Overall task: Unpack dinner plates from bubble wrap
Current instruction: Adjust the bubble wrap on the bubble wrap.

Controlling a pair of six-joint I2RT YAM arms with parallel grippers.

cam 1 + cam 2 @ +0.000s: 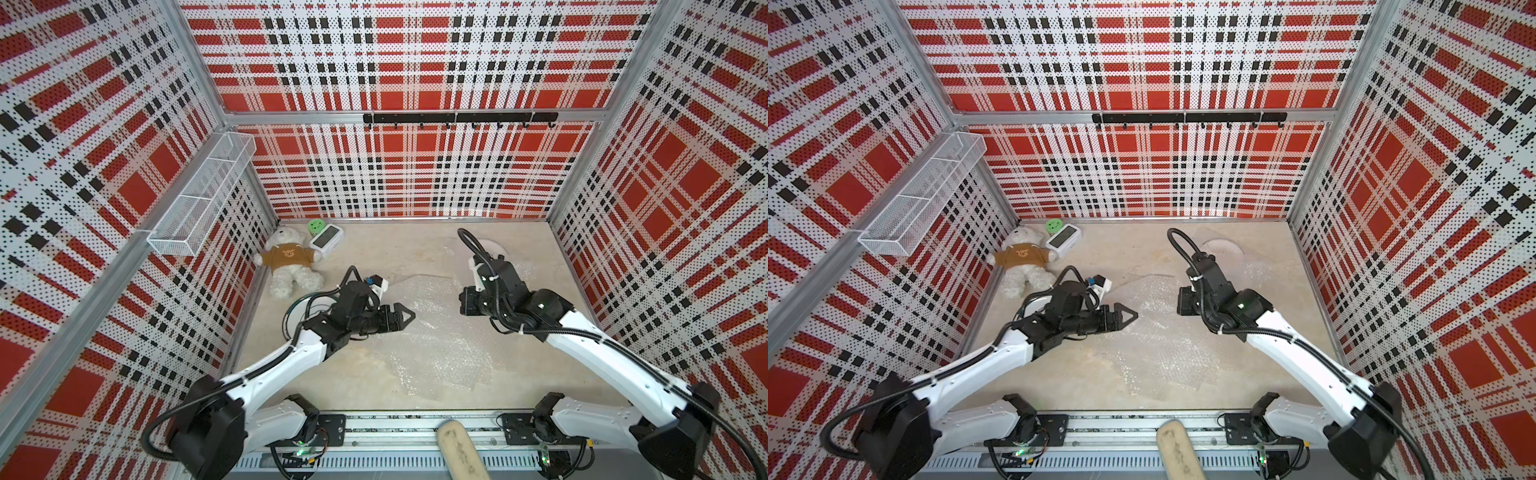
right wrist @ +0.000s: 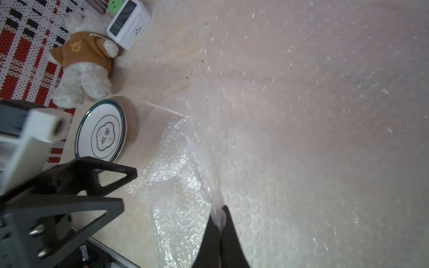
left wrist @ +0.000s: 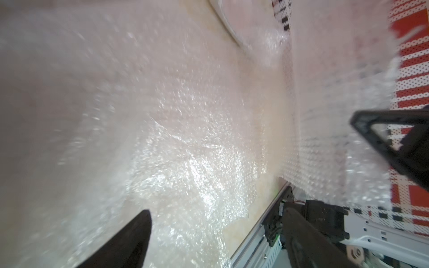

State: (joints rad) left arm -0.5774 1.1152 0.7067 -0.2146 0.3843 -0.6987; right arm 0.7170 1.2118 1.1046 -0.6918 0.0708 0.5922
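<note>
Clear bubble wrap [image 1: 436, 349] lies spread over the middle of the table. My right gripper [image 2: 219, 217] is shut on the edge of one lifted sheet [image 3: 336, 92], which hangs between the two arms. My left gripper [image 1: 409, 318] stands open just left of that sheet, above the flat wrap [image 3: 185, 150], with nothing between its fingers [image 3: 130, 241]. A bare white dinner plate [image 2: 102, 132] [image 1: 297, 309] with a dark rim and a dark central emblem lies on the table under my left arm. A second round plate [image 1: 1223, 247] lies at the back, partly hidden behind my right arm.
A teddy bear [image 1: 291, 266], a white clock [image 1: 326, 239] and a small green item [image 1: 316, 226] sit in the back left corner. A wire basket [image 1: 203, 195] hangs on the left wall and a hook rail [image 1: 459, 118] on the back wall. A beige brush-like object [image 1: 457, 453] lies on the front rail.
</note>
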